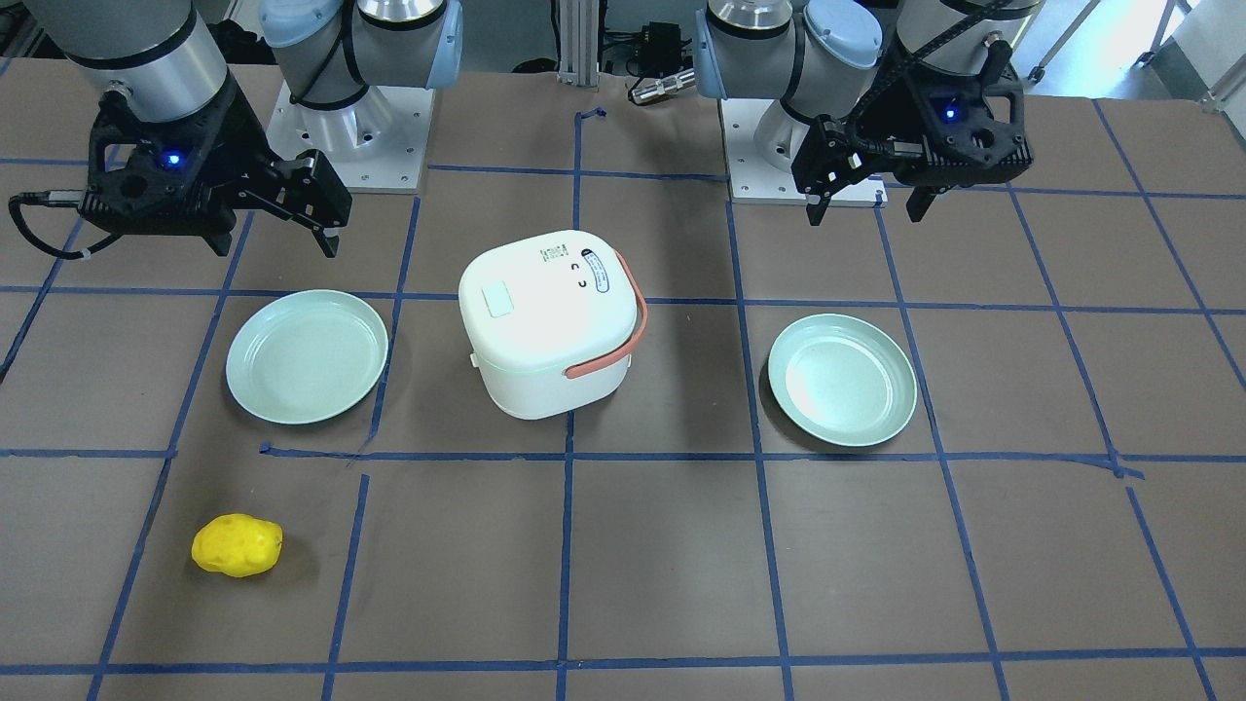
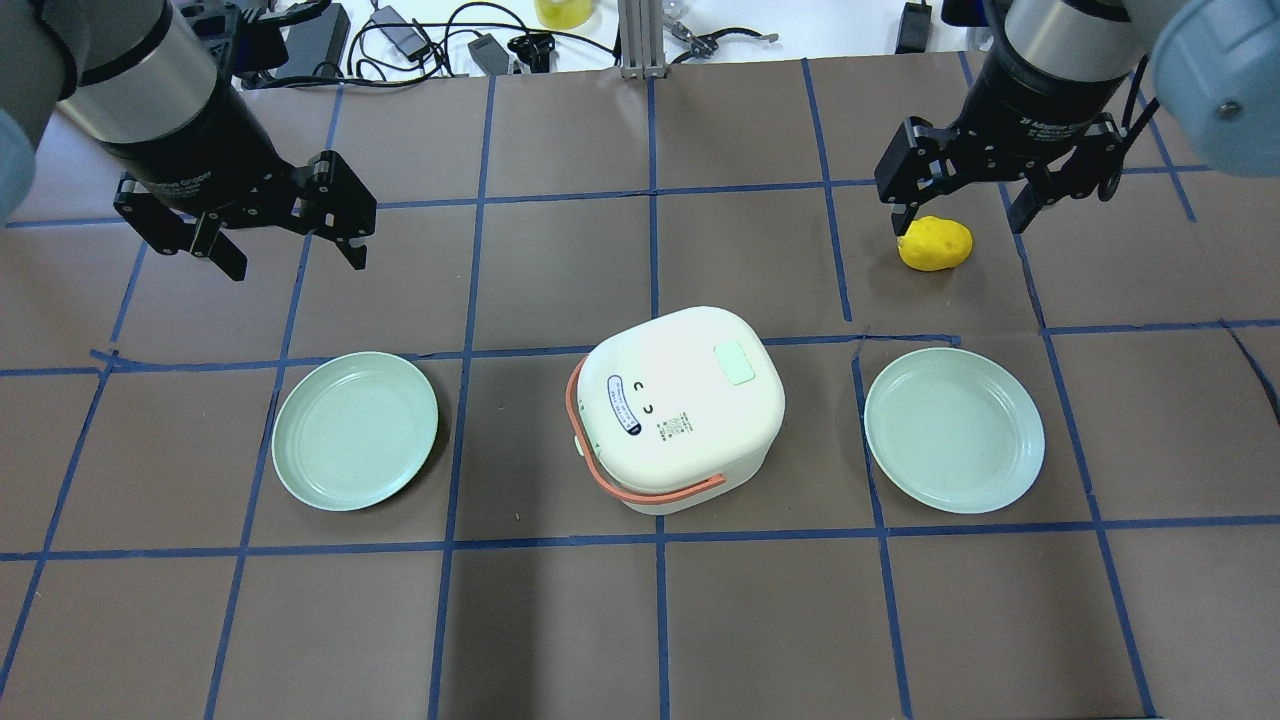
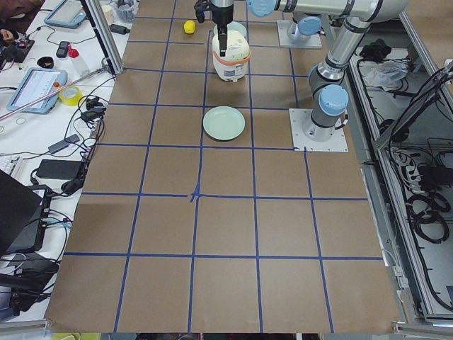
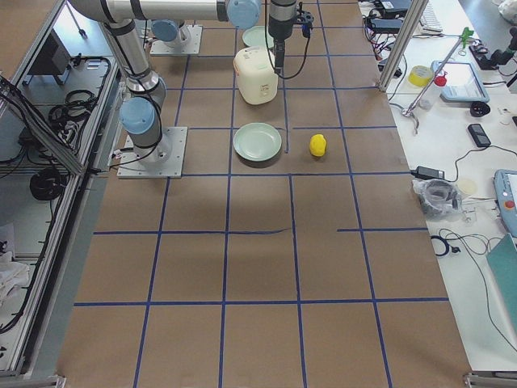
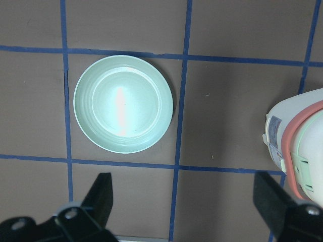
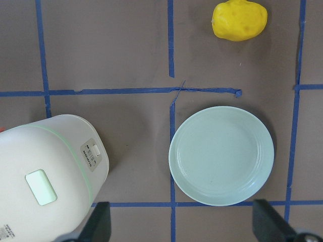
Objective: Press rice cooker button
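The white rice cooker (image 1: 550,321) with an orange handle stands at the table's middle, also in the overhead view (image 2: 685,405). A pale green button (image 2: 737,362) sits on its lid, and a small side panel (image 6: 92,154) faces the right plate. My left gripper (image 2: 295,255) is open and empty, high above the table on the cooker's far left, and its wrist view shows the cooker's edge (image 5: 298,151). My right gripper (image 2: 960,220) is open and empty, high on the cooker's far right.
Two pale green plates lie on either side of the cooker, one on the left (image 2: 355,430) and one on the right (image 2: 955,430). A yellow lemon-like object (image 2: 935,243) lies beyond the right plate, out in front of the right gripper. Cables and tools lie along the table's far edge.
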Controlling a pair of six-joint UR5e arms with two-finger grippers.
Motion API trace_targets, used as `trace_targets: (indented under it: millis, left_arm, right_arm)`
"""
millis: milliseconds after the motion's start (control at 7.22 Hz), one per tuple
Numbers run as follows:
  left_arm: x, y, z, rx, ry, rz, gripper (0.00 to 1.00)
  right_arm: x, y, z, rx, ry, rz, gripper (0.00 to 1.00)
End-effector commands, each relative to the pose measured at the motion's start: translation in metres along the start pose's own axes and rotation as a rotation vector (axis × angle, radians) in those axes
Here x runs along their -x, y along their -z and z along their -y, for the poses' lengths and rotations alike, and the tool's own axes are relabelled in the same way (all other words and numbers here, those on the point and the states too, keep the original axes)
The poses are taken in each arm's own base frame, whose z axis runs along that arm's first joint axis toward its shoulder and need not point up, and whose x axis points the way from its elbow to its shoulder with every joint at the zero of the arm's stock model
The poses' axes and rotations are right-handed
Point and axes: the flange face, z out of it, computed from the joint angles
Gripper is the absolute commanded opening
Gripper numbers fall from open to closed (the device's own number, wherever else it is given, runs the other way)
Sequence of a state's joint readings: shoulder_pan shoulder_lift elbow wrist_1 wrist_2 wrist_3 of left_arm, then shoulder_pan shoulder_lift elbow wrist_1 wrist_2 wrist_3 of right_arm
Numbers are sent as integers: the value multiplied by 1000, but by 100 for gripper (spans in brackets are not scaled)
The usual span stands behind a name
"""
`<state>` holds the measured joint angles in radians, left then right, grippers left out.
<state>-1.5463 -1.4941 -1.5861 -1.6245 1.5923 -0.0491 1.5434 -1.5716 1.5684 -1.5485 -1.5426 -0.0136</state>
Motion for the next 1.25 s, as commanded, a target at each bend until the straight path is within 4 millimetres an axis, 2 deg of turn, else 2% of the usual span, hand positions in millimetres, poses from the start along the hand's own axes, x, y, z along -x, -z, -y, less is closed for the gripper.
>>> trace_targets:
  millis: [0,138,277,554,692,1108]
  left_arm:
    - [0,-1,1,2,0,0,100]
    - [0,0,0,0,0,0,100]
    - [0,0,0,0,0,0,100]
    - [0,0,0,0,0,0,100]
    - [0,0,0,0,0,0,100]
    - [0,-1,1,2,0,0,100]
  right_arm:
    - [27,-5,-3,-1,46,0,66]
    - [51,-11,-9,10,70,2,42]
    - [72,-19,-8,14,104,0,31]
    - [99,-43,-8,32,149,5,29]
    - [111,-52,-7,55,155,68,27]
    - [120,-79,4,92,160,91,26]
